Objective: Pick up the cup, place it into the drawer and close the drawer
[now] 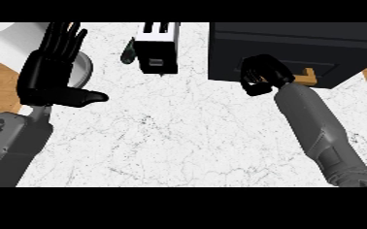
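Cup unseen, probably inside the black drawer (287,43) on the white surface (179,136). Right robot hand (261,75) clenched against the drawer front, grasping nothing visible. Left robot hand (50,68) released, resting at left. Best to push squarely, beside the handle, until flush.

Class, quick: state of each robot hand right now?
Left black hand: open, fingers straight up, resting at the left edge.
Right black hand: fingers curled against the dark drawer unit; no cup visible.

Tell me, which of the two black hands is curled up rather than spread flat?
The right hand, by the dark drawer cabinet and its wooden handle, has curled fingers. The left hand, at the view's left edge, rests open with fingers straight up.
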